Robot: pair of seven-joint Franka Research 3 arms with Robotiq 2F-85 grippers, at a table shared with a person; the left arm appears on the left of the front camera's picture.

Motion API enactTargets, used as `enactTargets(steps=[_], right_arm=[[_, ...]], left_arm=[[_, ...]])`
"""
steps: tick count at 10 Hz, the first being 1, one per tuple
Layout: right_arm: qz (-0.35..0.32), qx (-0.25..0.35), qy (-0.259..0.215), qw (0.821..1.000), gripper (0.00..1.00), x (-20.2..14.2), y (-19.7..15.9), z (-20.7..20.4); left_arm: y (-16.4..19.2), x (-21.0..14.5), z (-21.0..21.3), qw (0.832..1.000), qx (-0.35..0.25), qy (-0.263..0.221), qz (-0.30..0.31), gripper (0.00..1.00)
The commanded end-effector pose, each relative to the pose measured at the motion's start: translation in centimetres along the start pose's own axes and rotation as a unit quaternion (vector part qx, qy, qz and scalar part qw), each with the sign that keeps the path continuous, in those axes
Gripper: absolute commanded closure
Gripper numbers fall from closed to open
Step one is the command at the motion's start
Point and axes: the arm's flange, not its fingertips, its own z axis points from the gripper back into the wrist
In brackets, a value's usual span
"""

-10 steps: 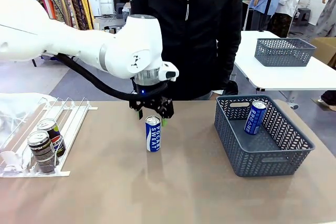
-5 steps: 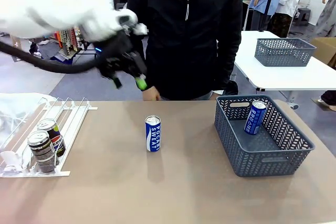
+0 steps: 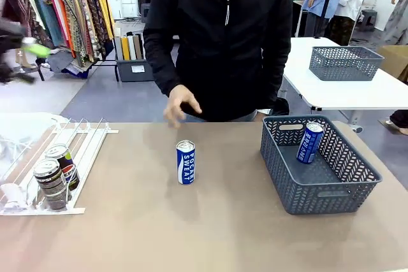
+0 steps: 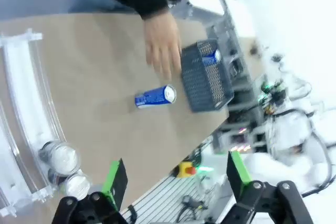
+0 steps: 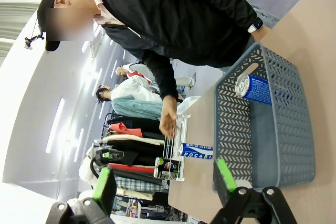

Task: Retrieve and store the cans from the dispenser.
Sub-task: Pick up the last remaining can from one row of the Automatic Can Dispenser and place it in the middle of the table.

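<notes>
Beige tabletop (image 3: 191,234) was occupied mid-surface by an upright blue-and-white can (image 3: 185,162), with a person's hand (image 3: 180,105) just beyond it. Dark cans (image 3: 51,176) were lodged in the dispenser (image 3: 89,148) at the left edge, and a second can (image 3: 310,143) was propped in the basket (image 3: 331,199) at the right edge. The left gripper (image 4: 175,171) and right gripper (image 5: 165,182) were held wide open and empty. Withdrawing the left arm from the middle can was judged to be the step in hand, for which no grasp would be called for.

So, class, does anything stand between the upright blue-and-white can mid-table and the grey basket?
Nothing visible does. Only bare table lies between the can and the basket. The person's hand hovers beyond the can, off that path.
</notes>
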Motion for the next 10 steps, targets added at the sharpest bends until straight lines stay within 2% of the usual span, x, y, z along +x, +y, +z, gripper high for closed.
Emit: enactTargets(steps=[1,2,3,4,5,10], right_arm=[[0.003,0.008,-0.005,1.0,0.0,0.1,0.2,-0.1],[0.003,0.008,-0.005,1.0,0.0,0.1,0.2,-0.1],[0.003,0.008,-0.005,1.0,0.0,0.1,0.2,-0.1],[0.003,0.008,-0.005,1.0,0.0,0.1,0.2,-0.1],[0.003,0.008,-0.005,1.0,0.0,0.1,0.2,-0.1],[0.003,0.008,-0.005,1.0,0.0,0.1,0.2,-0.1]], left_arm=[[6.1,-2.6,3.6,0.993,-0.07,-0.072,0.063,0.0],[10.3,-4.6,5.6,0.985,-0.114,-0.099,0.088,0.0],[11.9,-5.9,6.0,0.984,-0.125,-0.099,0.084,0.0],[12.4,-6.5,5.9,0.992,-0.072,-0.076,0.072,0.0],[11.3,-6.3,7.6,0.986,-0.095,-0.098,0.1,0.0],[11.3,-6.3,7.6,0.986,-0.095,-0.098,0.1,0.0]])
